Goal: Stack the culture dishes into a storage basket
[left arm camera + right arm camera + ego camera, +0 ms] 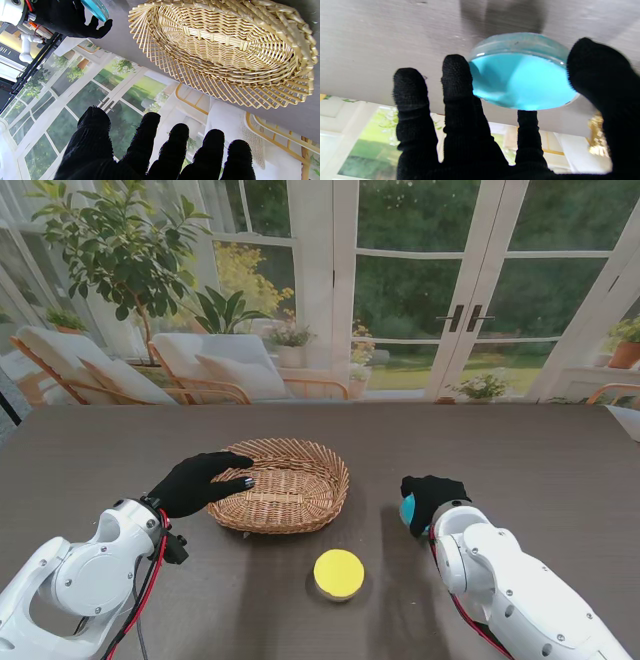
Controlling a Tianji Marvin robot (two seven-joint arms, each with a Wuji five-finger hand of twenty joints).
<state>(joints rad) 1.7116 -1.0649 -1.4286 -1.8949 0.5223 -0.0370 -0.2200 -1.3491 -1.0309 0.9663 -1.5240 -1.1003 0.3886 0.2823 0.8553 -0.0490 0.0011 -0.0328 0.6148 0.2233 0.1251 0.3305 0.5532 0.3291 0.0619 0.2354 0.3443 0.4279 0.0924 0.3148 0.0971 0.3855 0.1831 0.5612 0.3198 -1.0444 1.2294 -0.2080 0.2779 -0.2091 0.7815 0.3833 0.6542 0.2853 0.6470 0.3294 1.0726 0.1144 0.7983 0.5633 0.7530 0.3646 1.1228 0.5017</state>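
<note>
A woven wicker basket (285,485) sits left of the table's centre and holds nothing; the left wrist view shows its bare inside (225,52). My left hand (200,480) hovers above its left rim with fingers spread, holding nothing (155,150). A yellow culture dish (339,573) lies on the table nearer to me than the basket. My right hand (428,498) is shut on a blue culture dish (407,509), pinched between thumb and fingers (522,77) and lifted off the table. That blue dish (96,8) also shows in the left wrist view.
The dark grey table (520,460) stretches wide on the right and behind the basket. Glass doors, garden chairs and plants stand beyond its far edge.
</note>
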